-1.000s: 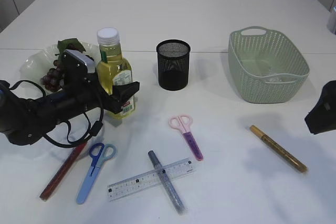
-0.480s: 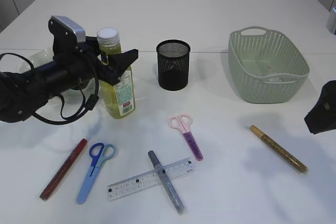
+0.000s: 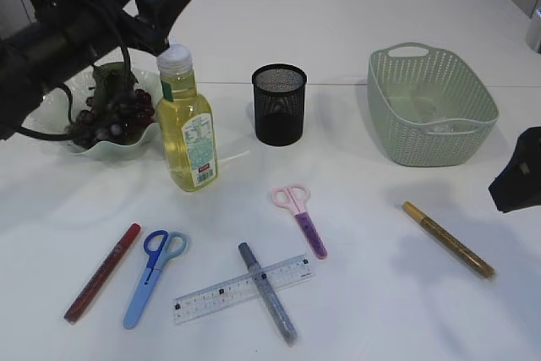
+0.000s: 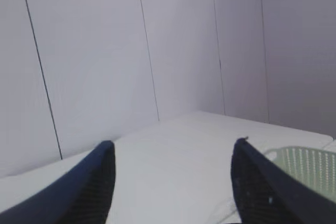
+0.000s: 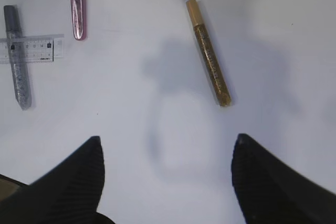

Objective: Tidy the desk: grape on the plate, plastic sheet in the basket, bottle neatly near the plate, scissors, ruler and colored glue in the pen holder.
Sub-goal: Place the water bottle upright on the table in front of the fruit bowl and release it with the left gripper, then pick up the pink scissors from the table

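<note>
Open desk (image 3: 372, 23) along the far edge, behind everything. Between pen holder (image 3: 279, 104) and basket (image 3: 431, 106), a clear lane. Near the front edge, left of centre, crowded: red glue stick (image 3: 102, 272), blue scissors (image 3: 153, 277), ruler (image 3: 243, 287) crossed by silver glue stick (image 3: 267, 292), pink scissors (image 3: 300, 218) just behind. Towards the right edge, only a gold glue stick (image 3: 448, 239). Bottle (image 3: 187, 124) upright just beside the plate (image 3: 51, 107), near the left edge.

A: The bottle (image 3: 188, 127) holds yellow liquid under a white cap; dark purple grapes (image 3: 106, 118) fill a pale green plate (image 3: 52, 107)

B: Black mesh pen holder (image 3: 279, 104), mint woven basket (image 3: 430, 105). Pink scissors (image 3: 298, 216), blue scissors (image 3: 152, 276), clear ruler (image 3: 242, 287), and red (image 3: 102, 272), silver (image 3: 267, 292) and gold (image 3: 447, 239) glitter glue on the white worktop (image 3: 372, 310)
</note>
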You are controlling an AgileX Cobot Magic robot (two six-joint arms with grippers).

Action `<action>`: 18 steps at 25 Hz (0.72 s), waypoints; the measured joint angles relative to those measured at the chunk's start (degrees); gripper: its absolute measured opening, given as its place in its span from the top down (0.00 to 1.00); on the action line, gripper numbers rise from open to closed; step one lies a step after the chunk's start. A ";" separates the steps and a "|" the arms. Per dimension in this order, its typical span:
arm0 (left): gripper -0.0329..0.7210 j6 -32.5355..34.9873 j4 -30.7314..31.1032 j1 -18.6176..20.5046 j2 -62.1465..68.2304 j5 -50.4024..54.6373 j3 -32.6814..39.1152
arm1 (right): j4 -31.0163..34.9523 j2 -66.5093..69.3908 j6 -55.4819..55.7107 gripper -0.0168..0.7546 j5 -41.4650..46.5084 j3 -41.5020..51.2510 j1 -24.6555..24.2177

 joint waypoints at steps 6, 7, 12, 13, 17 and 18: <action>0.38 -0.53 -0.70 0.00 -7.84 14.98 0.11 | 0.00 0.00 0.00 0.22 -0.13 0.00 0.00; 0.39 -1.25 -1.10 0.00 -9.11 18.12 0.11 | 0.00 0.00 0.00 0.22 -0.13 0.00 0.00; 0.40 -4.97 -4.73 0.00 -16.17 37.02 0.11 | 0.47 0.00 0.00 0.22 -0.15 0.00 0.00; 0.40 -5.72 -4.92 0.00 -17.49 41.06 0.11 | 0.59 0.00 0.00 0.22 -0.15 0.00 0.00; 0.40 -6.91 -5.65 0.00 -23.07 56.22 0.32 | 0.67 0.00 0.00 0.22 -0.15 0.00 0.00; 0.40 -7.00 -6.38 0.00 -24.33 59.39 0.32 | 0.67 0.00 0.00 0.22 -0.15 0.00 0.00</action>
